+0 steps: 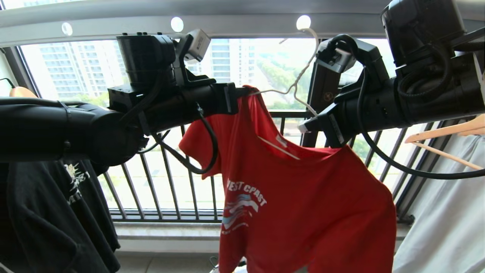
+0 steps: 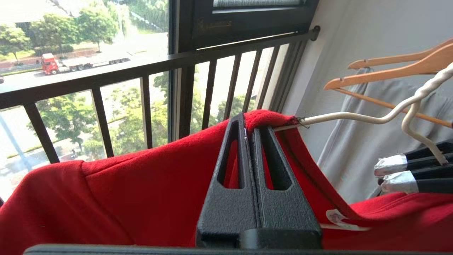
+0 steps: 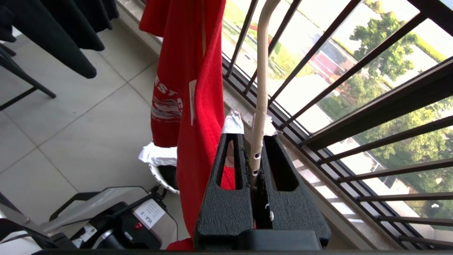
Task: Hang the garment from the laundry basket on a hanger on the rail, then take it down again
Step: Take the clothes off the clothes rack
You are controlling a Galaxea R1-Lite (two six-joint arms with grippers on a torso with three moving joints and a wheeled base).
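Observation:
The red garment (image 1: 303, 212) hangs on the thin off-white hanger (image 1: 299, 76), whose hook reaches up to a hole in the grey rail (image 1: 227, 22). My left gripper (image 1: 242, 94) is shut on the garment's shoulder (image 2: 159, 184) where the fabric drapes over the hanger's end (image 2: 354, 116). My right gripper (image 1: 305, 127) is shut on the hanger's other wire arm (image 3: 262, 71), next to the hanging garment (image 3: 191, 88). Far below stands the laundry basket (image 3: 161, 175).
A black T-shirt (image 1: 57, 212) hangs at the left. Light grey cloth on a wooden hanger (image 1: 443, 132) hangs at the right. The black window railing (image 1: 170, 182) runs close behind. White cloth (image 3: 155, 156) lies in the basket.

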